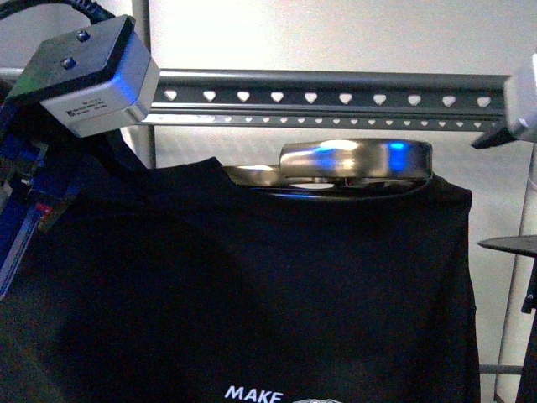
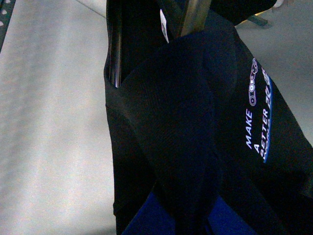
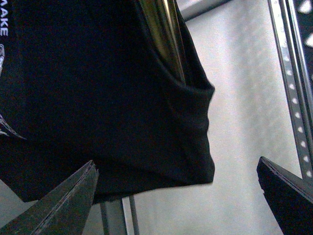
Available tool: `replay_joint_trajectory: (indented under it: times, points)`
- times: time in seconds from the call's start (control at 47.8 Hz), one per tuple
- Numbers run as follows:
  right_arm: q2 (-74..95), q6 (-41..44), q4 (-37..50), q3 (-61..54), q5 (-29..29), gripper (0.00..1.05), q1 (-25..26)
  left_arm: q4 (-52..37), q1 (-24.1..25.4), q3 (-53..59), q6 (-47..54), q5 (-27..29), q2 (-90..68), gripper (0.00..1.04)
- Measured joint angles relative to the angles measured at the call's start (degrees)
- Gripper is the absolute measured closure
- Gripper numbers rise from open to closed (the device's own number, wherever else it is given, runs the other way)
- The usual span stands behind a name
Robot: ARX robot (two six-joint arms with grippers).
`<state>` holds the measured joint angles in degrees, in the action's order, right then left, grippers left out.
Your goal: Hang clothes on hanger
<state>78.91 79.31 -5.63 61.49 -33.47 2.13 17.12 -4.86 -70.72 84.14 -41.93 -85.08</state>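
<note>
The black T-shirt (image 1: pixel 252 277) hangs draped over a shiny metal bar (image 1: pixel 357 159) that shows through its collar. Its white "MAKE" lettering (image 1: pixel 252 393) is at the bottom edge. Behind and above runs the grey rack's top rail (image 1: pixel 336 96) with heart-shaped holes. My left gripper (image 2: pixel 181 225), blue-fingered, is shut on a fold of the shirt (image 2: pixel 171 122) at its left shoulder. My right gripper (image 3: pixel 176 161) is open, its fingers wide on either side of the shirt's right shoulder corner (image 3: pixel 146 122), not touching it. It shows at the front view's right edge (image 1: pixel 502 191).
The left arm's wrist camera box (image 1: pixel 92 75) sits high at the left, in front of the rail. Rack uprights stand at the left (image 1: pixel 141 126) and right (image 1: pixel 516 277). The rail (image 3: pixel 293 98) runs close beside my right gripper's outer finger. A pale wall is behind.
</note>
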Motion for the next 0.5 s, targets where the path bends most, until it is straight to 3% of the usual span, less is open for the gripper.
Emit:
replay_joint_trajectory:
  times: [0.188, 0.397, 0.418, 0.502]
  points:
    - [6.80, 1.05, -1.66, 6.64, 5.40, 0.09, -7.23, 0.00, 0.00, 0.00, 0.02, 0.00, 0.00, 1.01]
    - [12.57, -3.58, 1.70, 9.73, 7.61, 0.51, -8.48, 0.00, 0.00, 0.00, 0.04, 0.02, 0.00, 1.01]
    - [12.90, -4.50, 1.95, 9.99, 7.52, 0.60, -7.56, 0.00, 0.00, 0.00, 0.04, 0.02, 0.00, 1.01]
    - [13.14, -5.68, 2.29, 10.25, 7.34, 0.70, -5.95, 0.00, 0.00, 0.00, 0.04, 0.02, 0.00, 1.01]
